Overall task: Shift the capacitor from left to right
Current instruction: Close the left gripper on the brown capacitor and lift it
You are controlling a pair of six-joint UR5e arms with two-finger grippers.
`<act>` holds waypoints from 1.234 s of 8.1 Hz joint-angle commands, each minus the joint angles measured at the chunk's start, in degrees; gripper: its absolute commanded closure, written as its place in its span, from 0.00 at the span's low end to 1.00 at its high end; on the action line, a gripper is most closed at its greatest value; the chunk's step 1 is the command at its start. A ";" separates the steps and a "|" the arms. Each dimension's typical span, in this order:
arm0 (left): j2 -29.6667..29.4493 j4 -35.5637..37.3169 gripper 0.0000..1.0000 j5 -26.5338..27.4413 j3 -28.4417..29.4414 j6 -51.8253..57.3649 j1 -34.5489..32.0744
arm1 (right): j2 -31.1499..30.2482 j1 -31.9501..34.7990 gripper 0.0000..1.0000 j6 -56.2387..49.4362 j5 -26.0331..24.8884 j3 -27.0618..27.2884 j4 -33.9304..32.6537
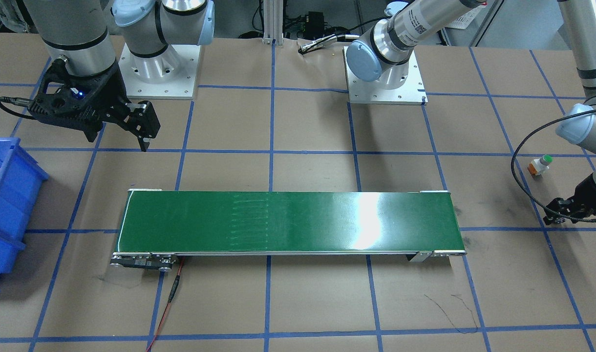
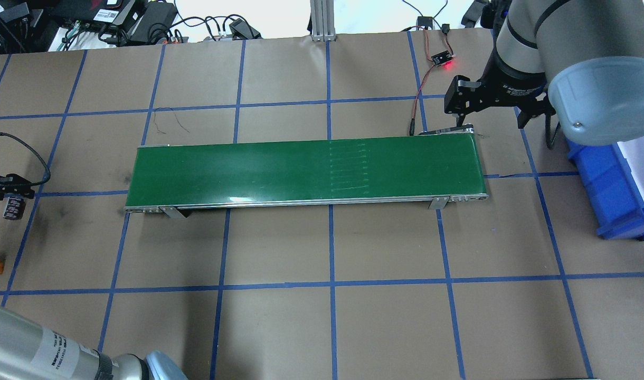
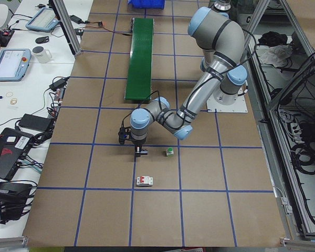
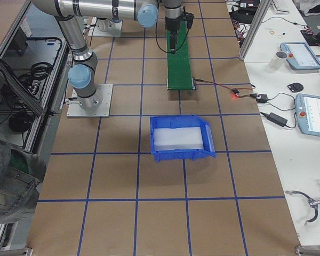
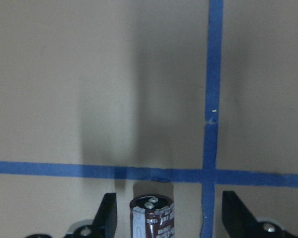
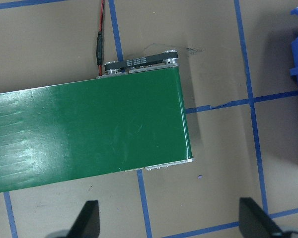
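The capacitor (image 5: pixel 151 216), a dark brown stubby cylinder with pale printing, lies on its side on the brown table. It sits between the two fingers of my left gripper (image 5: pixel 169 213), which is open with a gap on each side of it. In the overhead view the capacitor (image 2: pixel 13 207) is at the far left edge, just below the left gripper (image 2: pixel 8 189). My right gripper (image 2: pixel 462 108) is open and empty. It hovers at the right end of the green conveyor belt (image 2: pixel 301 169), which also shows in the right wrist view (image 6: pixel 84 129).
An orange-and-white button with a green cap (image 1: pixel 540 165) and a white boxy part (image 3: pixel 144 181) lie near the left gripper. A blue bin (image 2: pixel 617 179) stands beyond the belt's right end. A red wire (image 2: pixel 419 100) runs to the belt's far right corner.
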 commanded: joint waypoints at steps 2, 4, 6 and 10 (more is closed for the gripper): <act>-0.84 -0.01 0.34 0.61 0.00 0.10 0.03 | 0.05 0.00 0.00 0.00 0.00 0.00 0.00; -0.93 -0.01 0.46 0.88 0.08 0.19 0.03 | -0.04 0.09 0.00 0.00 0.00 0.00 0.00; -1.02 -0.09 0.84 4.20 0.17 0.45 0.03 | 0.05 0.00 0.00 0.00 0.00 0.00 0.00; 0.29 -0.01 1.00 4.40 0.26 -0.77 -0.32 | 0.05 0.09 0.00 0.00 0.00 0.00 0.00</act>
